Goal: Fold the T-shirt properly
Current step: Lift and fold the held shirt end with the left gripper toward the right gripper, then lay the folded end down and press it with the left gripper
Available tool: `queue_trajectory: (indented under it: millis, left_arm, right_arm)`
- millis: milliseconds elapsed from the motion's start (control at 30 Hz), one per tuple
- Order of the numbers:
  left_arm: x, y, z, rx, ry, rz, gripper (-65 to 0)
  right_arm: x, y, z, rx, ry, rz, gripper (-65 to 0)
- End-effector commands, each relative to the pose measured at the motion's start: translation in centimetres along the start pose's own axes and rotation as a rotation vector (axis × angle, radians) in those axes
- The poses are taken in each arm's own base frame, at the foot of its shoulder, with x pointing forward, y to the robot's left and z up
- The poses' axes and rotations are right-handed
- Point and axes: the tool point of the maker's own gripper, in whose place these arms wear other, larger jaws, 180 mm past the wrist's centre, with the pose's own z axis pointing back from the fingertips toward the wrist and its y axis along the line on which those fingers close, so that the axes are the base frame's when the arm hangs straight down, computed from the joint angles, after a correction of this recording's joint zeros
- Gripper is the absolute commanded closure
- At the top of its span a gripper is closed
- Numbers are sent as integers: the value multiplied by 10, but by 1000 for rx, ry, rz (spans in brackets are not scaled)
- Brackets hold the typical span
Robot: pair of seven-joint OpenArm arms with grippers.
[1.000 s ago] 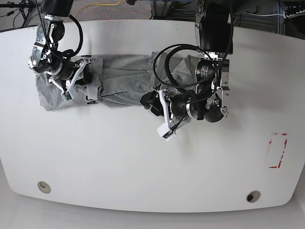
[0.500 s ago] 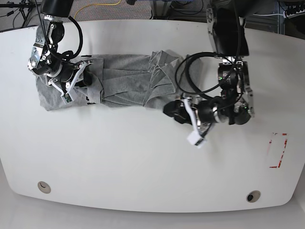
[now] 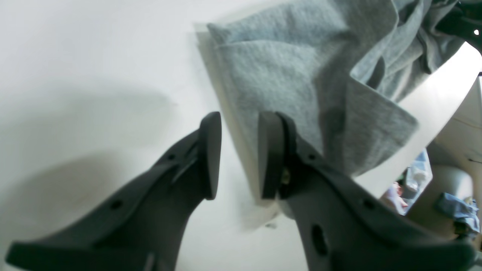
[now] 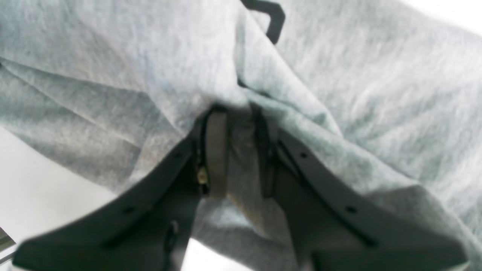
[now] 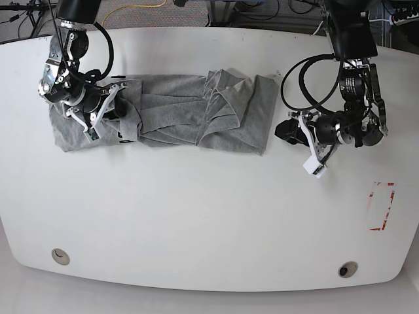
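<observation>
T-shirt [image 5: 177, 118] lies crumpled near the counter's [image 5: 196, 222] far edge; right end effector [image 4: 237, 150] is clenched on a shirt fold; left end effector [image 3: 235, 154] is released, empty, just beside the shirt's edge.

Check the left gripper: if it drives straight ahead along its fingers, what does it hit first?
Likely the near folded edge of the grey T-shirt, lying just beyond the left gripper; bare white table lies to one side. Depth is uncertain.
</observation>
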Motion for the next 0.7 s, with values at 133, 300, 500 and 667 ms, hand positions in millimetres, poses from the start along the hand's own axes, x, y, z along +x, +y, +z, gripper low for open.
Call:
queue_trajectory:
  millis: [133, 300, 500, 667]
  left_arm:
    - [16, -27, -13, -60, -21, -68, -143]
    - [11, -50, -31, -108, 39, -130, -143]
    - [14, -87, -50, -187, 114, -265, -143]
    - [8, -124, -68, -263, 192, -397, -144]
  right_arm:
    - [15, -5, 6, -9, -47, 13, -130]
    - [15, -4, 6, -8, -48, 12, -130]
    - [15, -4, 6, -8, -48, 12, -130]
    - [15, -5, 7, -9, -48, 11, -130]
